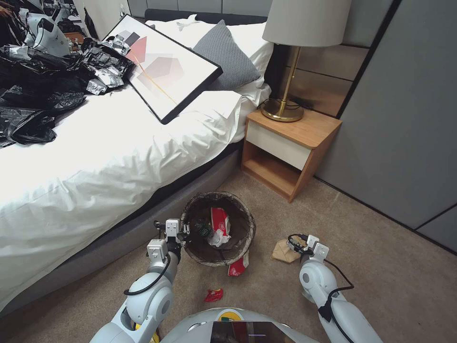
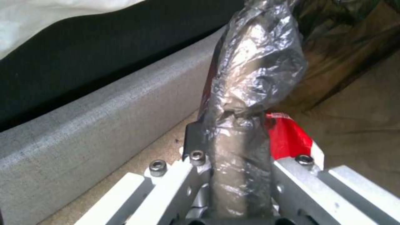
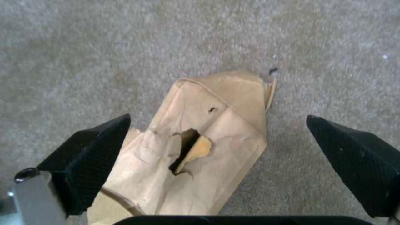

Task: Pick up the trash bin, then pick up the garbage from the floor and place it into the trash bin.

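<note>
A bed [image 1: 95,157] with white sheets fills the robot's left side, a framed picture [image 1: 162,66] and black plastic sheets [image 1: 43,90] lying on it, with a wooden nightstand [image 1: 290,143] and brass lamp [image 1: 290,57] by its head. On the carpet [image 1: 381,267] beside the bed frame sits the bin [image 1: 218,227], its dark liner folded over the rim, a red-and-white wrapper [image 1: 220,220] and a green bottle [image 1: 202,228] inside. The left gripper [image 1: 183,236] is clamped on the bin's left rim; in the left wrist view its fingers [image 2: 175,175] pinch the bagged edge. A brown paper bag [image 3: 200,147] lies on the carpet just right of the bin, and the right gripper [image 1: 297,244] hangs over it with fingers [image 3: 87,159] spread wide either side, bag unheld. Another red-and-white wrapper [image 1: 238,266] leans against the bin's front; a small red wrapper [image 1: 213,295] lies nearer the robot.
</note>
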